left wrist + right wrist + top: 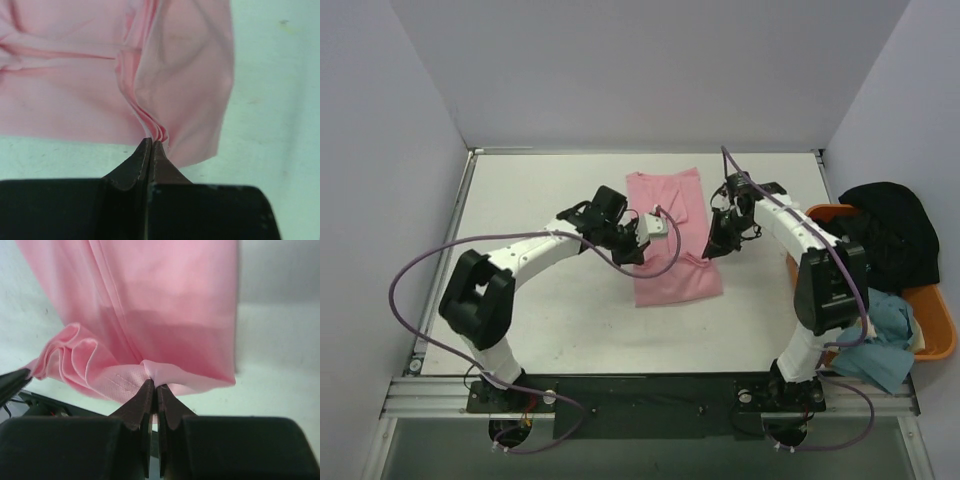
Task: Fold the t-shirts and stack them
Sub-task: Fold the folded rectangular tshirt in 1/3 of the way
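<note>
The white counter (550,300) is seen under the left hand (152,142) and the right hand (152,385). The pink t-shirt (670,205) is laid on it, between the two hands. The orange tub (935,345) is set well to the right of the right hand, at the counter's edge. The black t-shirt (890,230) is piled on the tub's far end. The light blue t-shirt (885,335) is hung over its near end. The left hand is pressed together on a bunched fold at the pink t-shirt's left edge. The right hand is pinched on a bunched fold at its right edge.
</note>
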Controlling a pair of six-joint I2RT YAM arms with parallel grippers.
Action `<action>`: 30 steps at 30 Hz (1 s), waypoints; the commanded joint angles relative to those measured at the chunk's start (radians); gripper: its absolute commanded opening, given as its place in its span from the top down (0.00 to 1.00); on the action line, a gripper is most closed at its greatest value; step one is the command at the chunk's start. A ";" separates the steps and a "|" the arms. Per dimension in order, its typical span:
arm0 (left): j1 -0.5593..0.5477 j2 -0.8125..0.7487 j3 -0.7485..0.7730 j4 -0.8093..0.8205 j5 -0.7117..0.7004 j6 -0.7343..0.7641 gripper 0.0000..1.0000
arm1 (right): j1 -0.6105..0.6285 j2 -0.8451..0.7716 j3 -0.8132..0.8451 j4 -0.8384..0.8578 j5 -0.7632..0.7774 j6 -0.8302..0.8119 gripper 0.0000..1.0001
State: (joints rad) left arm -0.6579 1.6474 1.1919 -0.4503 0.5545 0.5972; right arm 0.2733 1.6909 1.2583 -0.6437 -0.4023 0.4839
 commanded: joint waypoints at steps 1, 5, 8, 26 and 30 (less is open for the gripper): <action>0.104 0.184 0.243 -0.099 -0.002 -0.059 1.00 | -0.048 0.149 0.142 -0.066 -0.047 -0.090 1.00; 0.144 0.291 0.357 -0.077 -0.024 -0.088 1.00 | -0.088 0.237 0.239 -0.070 -0.053 -0.105 1.00; 0.153 0.328 0.399 -0.021 -0.022 -0.100 1.00 | -0.115 0.288 0.302 -0.071 -0.052 -0.110 1.00; 0.181 0.469 0.440 0.136 -0.103 -0.154 0.74 | -0.181 0.472 0.469 -0.047 0.000 -0.096 0.68; 0.191 0.489 0.518 0.147 -0.206 -0.229 0.44 | -0.230 0.417 0.497 -0.050 0.090 -0.080 0.63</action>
State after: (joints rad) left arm -0.4828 2.1231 1.6005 -0.3782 0.4377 0.4557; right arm 0.0895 2.1620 1.7046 -0.6628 -0.4229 0.3920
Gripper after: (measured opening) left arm 0.489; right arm 0.361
